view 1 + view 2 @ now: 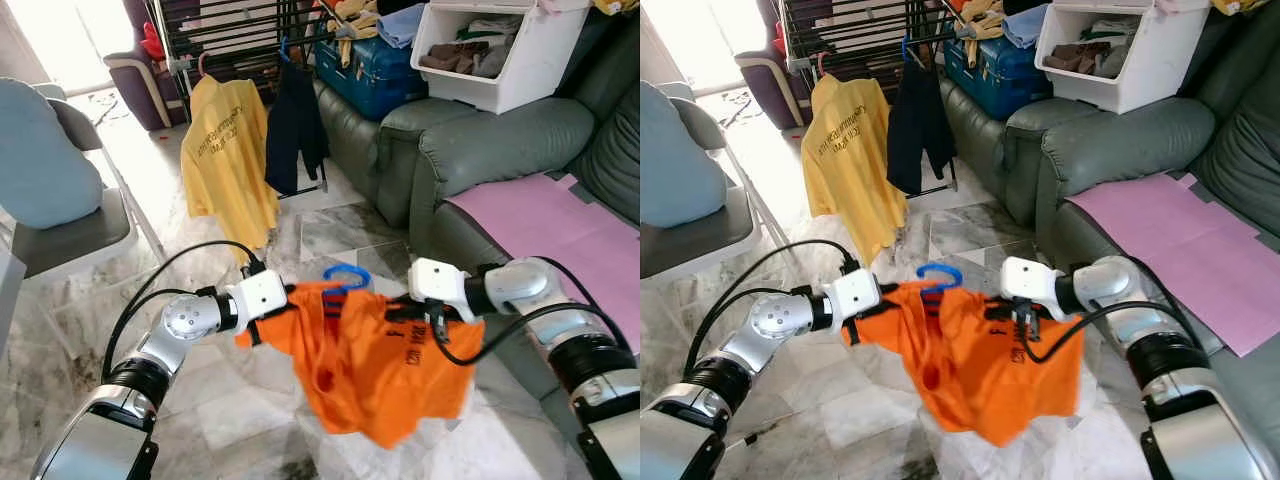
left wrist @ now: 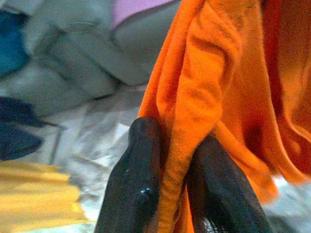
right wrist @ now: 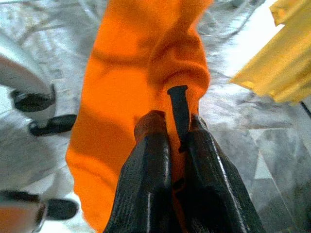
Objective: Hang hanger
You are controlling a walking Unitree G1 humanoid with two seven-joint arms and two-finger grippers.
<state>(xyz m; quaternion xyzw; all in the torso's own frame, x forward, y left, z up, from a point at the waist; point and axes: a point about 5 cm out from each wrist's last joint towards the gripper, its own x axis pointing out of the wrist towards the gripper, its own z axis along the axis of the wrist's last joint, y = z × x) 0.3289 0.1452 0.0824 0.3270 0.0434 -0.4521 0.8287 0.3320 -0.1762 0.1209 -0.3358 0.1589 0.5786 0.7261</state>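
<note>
**Orange shirt on blue hanger held up between both hands**

An orange T-shirt [image 1: 375,365] on a blue hanger [image 1: 346,276] is held in the air between the two arms, above a marble tile floor [image 1: 230,400]. The hanger's blue hook is seen poking up from the shirt's collar, midway between the hands. The shirt is bunched and sagging below, black print visible on its front.

The left hand [image 2: 170,179] is closed on the shirt's edge at one shoulder; in the left wrist view a fold of orange cloth is pinched between the two black fingers [image 2: 136,184]. The right hand [image 3: 177,145] is closed on the other shoulder; in the right wrist view orange cloth and a thin black strip are clamped between its fingers [image 3: 150,170]. What the black strip is cannot be told.

Ahead, a dark drying rack [image 1: 230,30] is seen, with a yellow T-shirt [image 1: 225,150] and a dark navy garment [image 1: 293,130] hung on it, side by side. The held hanger is well apart from the rack. A grey-green leather sofa [image 1: 480,150] stands on the robot's right, with a pink cloth [image 1: 560,235] laid on its seat, and a white storage bin [image 1: 500,50] of clothes and a blue suitcase [image 1: 375,75] resting on it. A grey chair [image 1: 60,200] is seen on the left.
</note>
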